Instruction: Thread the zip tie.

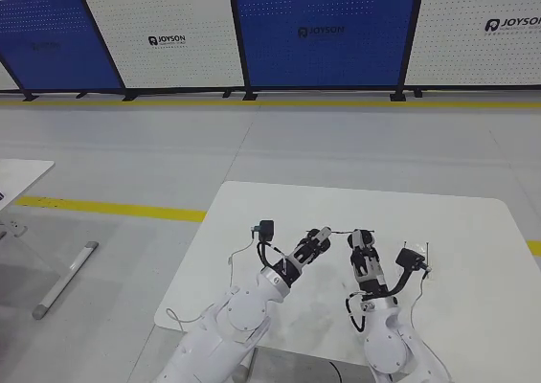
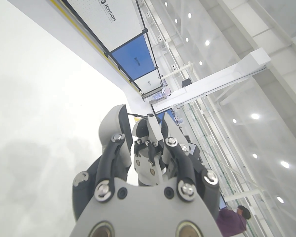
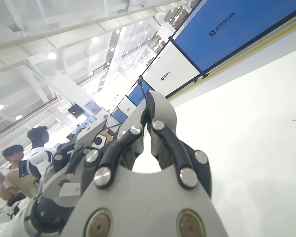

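Observation:
A thin black zip tie (image 1: 339, 232) spans the short gap between my two grippers above the middle of the white table (image 1: 462, 249). My right gripper (image 3: 150, 97) is shut on the zip tie (image 3: 143, 88), and a short end sticks out past its fingertips. My left gripper (image 2: 145, 110) is open. The right gripper (image 2: 148, 127) sits beyond the left one's spread fingers (image 2: 124, 122), holding the zip tie (image 2: 138, 115) out sideways. The tie's free end reaches up to the inner pad of one left finger. In the top view the left gripper (image 1: 316, 239) and the right gripper (image 1: 361, 241) stand close together.
The table's left edge (image 1: 193, 249) lies close to the left arm. A small side table (image 1: 2, 182) with small items stands far left, and a metal tube (image 1: 64, 281) lies on the floor. Blue and white panels (image 1: 327, 43) line the back.

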Robot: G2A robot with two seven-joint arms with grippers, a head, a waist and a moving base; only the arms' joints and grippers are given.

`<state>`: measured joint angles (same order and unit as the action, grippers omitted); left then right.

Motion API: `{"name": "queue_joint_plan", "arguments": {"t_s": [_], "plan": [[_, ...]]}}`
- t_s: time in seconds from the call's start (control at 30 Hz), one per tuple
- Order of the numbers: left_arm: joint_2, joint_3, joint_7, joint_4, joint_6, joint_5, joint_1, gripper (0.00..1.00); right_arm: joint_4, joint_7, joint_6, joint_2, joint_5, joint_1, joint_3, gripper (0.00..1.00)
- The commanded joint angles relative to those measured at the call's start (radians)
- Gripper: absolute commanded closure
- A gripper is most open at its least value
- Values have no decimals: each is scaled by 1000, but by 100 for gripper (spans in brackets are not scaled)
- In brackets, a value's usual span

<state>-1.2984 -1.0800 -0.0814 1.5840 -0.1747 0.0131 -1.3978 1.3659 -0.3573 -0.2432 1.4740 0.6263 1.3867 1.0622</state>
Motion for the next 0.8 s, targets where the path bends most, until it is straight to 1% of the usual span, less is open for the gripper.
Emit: {"name": "queue_joint_plan", "arguments": {"t_s": [0.0,0.13,0.23,0.27,0.3,0.37,0.77], "plan": [[0,0,-1,0,1,-2,1,76,0,-2,-1,0,7,1,1,100],[0,-2,-2,0,4,-11,4,75,-1,-2,-8,1,12,4,2,100],[0,-5,-1,-7,7,-16,7,78,-3,-1,-10,2,15,4,3,100],[-1,-5,-1,-8,7,-16,8,89,-3,0,-10,2,16,4,3,100],[-1,-5,0,-9,7,-17,8,97,-3,1,-11,2,15,5,3,100],[-1,-4,1,-10,7,-18,9,100,-1,3,-12,3,16,5,3,100],[-1,-5,2,-10,7,-12,9,100,3,8,-5,8,22,6,2,100]]}}
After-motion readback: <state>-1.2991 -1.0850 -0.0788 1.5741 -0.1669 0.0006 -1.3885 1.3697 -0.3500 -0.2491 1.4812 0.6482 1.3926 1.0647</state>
